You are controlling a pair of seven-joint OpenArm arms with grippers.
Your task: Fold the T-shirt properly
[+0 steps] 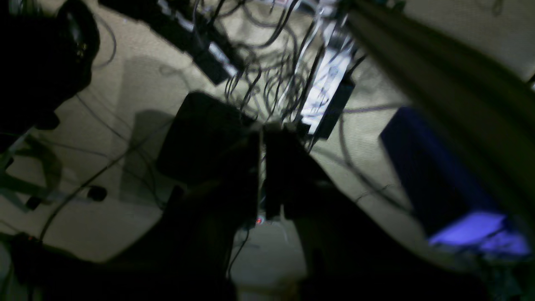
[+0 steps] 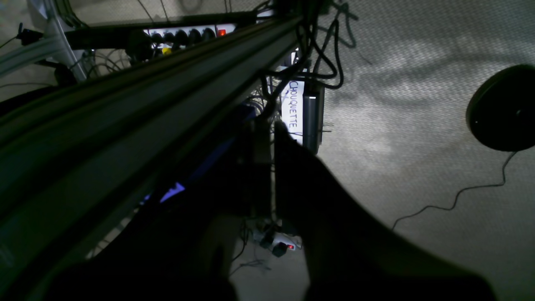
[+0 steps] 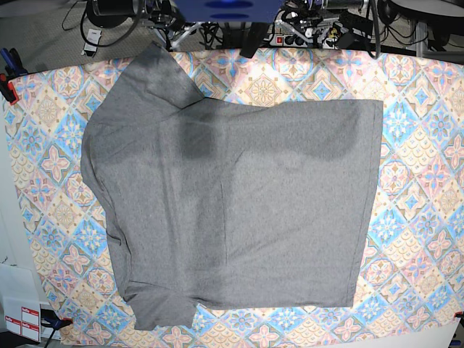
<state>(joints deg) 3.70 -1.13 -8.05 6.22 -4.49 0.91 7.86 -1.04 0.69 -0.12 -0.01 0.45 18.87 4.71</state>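
The grey T-shirt (image 3: pixel 239 196) lies spread flat on the pastel diamond-patterned tablecloth (image 3: pixel 420 145). Its hem is on the right, and its sleeves point to the upper left and lower left. Both arms show at the top edge of the base view. In the left wrist view, my left gripper (image 1: pixel 263 136) is a dark silhouette with its fingers pressed together over the floor, holding nothing. My right gripper (image 2: pixel 268 125) looks the same in the right wrist view, shut and empty. The T-shirt does not appear in either wrist view.
Both wrist views look down past the table's edge (image 2: pixel 125 117) onto the carpeted floor, with tangled cables (image 1: pixel 267 75), a lit power strip (image 2: pixel 188 35) and a blue box (image 1: pixel 434 175). A round black base (image 2: pixel 503 108) stands on the floor. A red clamp (image 3: pixel 7 83) grips the cloth's left edge.
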